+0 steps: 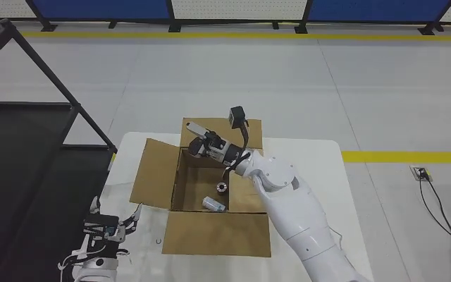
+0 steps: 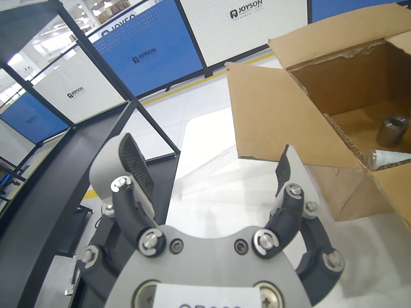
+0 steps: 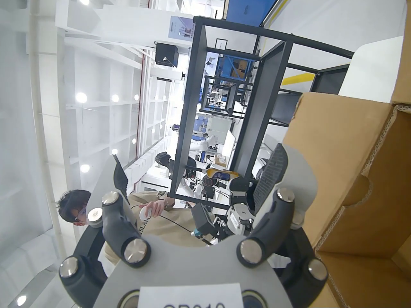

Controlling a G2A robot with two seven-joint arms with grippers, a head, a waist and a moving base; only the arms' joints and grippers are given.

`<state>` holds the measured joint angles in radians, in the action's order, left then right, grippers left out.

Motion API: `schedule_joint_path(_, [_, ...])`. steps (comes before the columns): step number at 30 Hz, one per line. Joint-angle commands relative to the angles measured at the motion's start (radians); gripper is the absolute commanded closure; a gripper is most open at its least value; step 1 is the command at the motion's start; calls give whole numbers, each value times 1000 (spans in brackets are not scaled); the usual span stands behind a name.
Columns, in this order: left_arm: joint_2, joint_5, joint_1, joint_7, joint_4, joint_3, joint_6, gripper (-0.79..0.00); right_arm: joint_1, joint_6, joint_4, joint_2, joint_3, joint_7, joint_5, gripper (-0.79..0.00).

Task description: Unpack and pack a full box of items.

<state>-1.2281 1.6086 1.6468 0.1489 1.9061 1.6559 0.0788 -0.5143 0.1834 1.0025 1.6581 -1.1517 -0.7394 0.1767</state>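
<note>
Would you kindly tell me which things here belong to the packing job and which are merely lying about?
Job: cardboard box; metal cylinder and white tube inside it; right tool open over it; left tool open, apart from it.
Lying about: black rack; floor socket.

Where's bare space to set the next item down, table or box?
Free: the table right of the box, and the strip between its left flap and the left gripper. Inside, the left floor is bare; the metal cylinder and white tube crowd the right.

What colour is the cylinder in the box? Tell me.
Dark grey cylinder; left wrist view shows it best.
</note>
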Motion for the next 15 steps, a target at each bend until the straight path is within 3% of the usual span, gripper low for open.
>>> schedule_joint_path(1, [-1,1,17,13,25,2,0,-785,-6,-13,12,-4,-3,-3,-10,-785])
schedule_joint_path(9, [-3,-5,84,59,136,7,-16,-785,-46,-61,81,-25,-32,-21,-48,-785])
schedule_joint_path(15, [-2,-25,120,48,237,1,-102,-785,-107,-83,186,-52,-77,-69,-94,-785])
